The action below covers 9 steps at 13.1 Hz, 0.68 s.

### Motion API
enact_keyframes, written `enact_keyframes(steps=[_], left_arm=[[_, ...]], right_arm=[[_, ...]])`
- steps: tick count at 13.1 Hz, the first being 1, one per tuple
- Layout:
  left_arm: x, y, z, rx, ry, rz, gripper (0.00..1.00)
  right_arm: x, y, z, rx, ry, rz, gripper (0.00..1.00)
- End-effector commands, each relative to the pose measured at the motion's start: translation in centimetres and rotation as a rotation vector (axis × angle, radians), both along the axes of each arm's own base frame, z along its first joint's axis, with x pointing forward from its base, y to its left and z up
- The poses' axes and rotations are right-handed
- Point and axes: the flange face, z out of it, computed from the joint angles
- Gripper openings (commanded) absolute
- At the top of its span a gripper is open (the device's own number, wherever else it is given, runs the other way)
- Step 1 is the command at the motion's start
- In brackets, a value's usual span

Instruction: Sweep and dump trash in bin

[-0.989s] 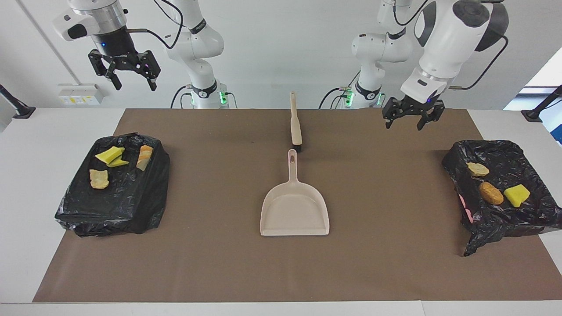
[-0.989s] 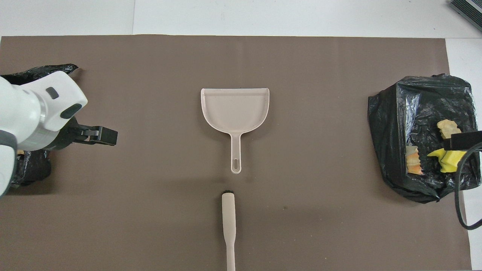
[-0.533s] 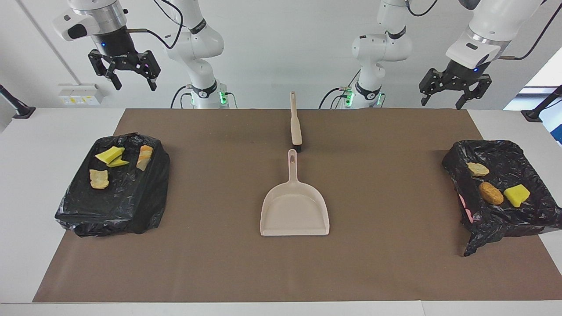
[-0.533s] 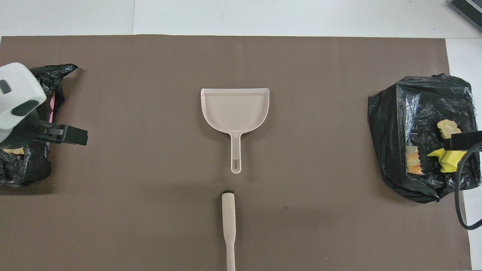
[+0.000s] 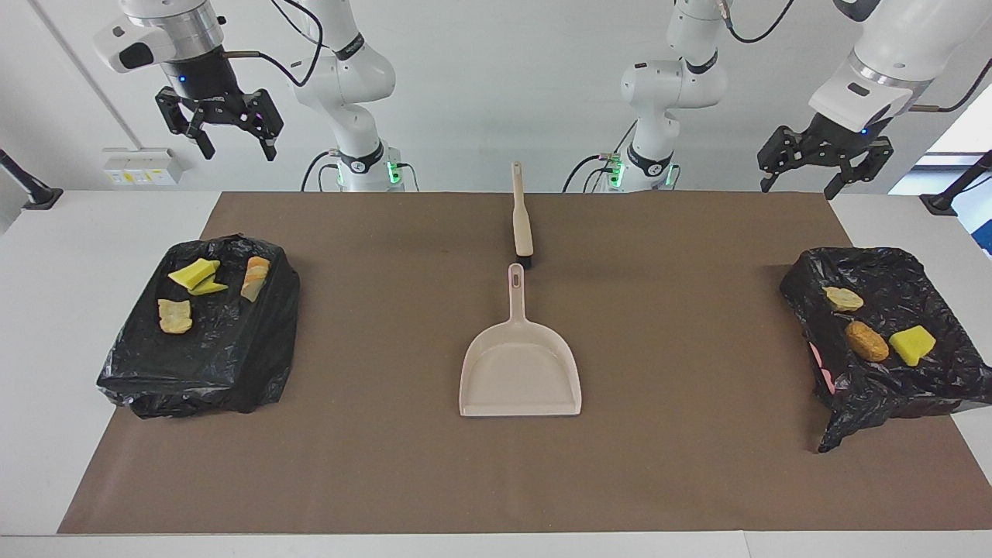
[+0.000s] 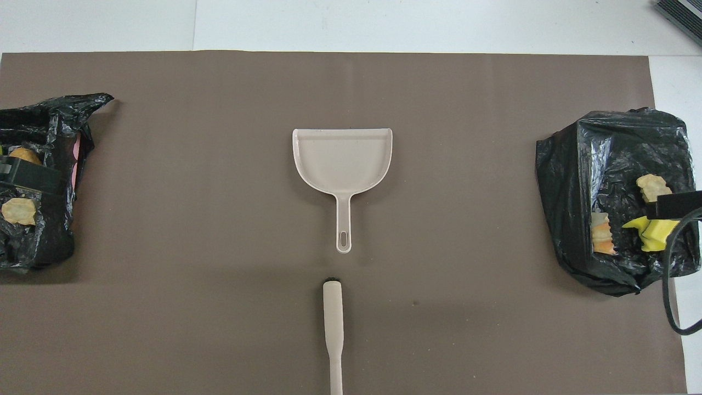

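Both views are bright and evenly lit, with soft, diffuse white light that seems to come from above. The brown mat (image 5: pixel 666 465) reads flat and matte, with no glare on it. Shadows are faint and short: a thin dark line lies under the open edge of the dustpan (image 5: pixel 519 376), and a soft dark patch sits on the mat beside each black bag (image 5: pixel 205 356). The crinkled plastic of the bags throws many small white glints. At the facing view's right edge, beyond the table, a window patch looks washed out. Focus is sharp throughout; straight edges show no evident bending.
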Motion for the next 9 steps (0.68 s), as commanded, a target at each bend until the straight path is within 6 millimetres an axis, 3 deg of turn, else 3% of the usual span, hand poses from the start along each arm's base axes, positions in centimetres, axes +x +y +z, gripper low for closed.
enact_keyframes(steps=[1,6,9], left_arm=[[-2.21,0.87,-0.47,-0.02,0.015,-0.005,1.0],[-2.92,0.94,-1.0,-0.019,0.013,-0.009,1.0],[-2.91,1.1,-1.0,-0.019,0.013,-0.006,1.0]], right_arm=[[-0.42,-0.36,0.03,-0.016,-0.001,0.017,1.0],[-0.51,-0.32,-0.24,-0.013,0.015,0.017,1.0],[-0.17,-0.34,-0.17,0.08,0.055,0.007,1.0]])
